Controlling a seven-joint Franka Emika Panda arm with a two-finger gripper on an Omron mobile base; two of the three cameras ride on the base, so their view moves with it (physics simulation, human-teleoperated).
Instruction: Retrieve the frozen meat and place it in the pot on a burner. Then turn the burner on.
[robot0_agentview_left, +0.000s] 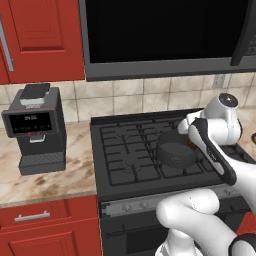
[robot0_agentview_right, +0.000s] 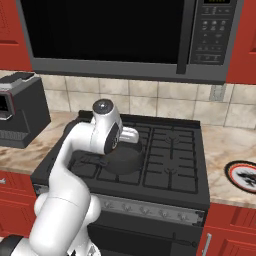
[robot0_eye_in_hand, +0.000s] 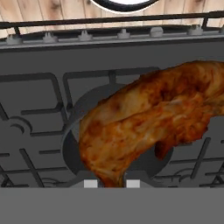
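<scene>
A home kitchen: gas stove, microwave, red cabinets and a coffee machine.

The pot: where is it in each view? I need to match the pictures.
Left base view: pot right of centre on the stove, beside the arm.
Right base view: left of centre, partly behind the arm.
Hand view: dark circle behind the held meat.
Shared landmark: the stove's knob row.
</scene>
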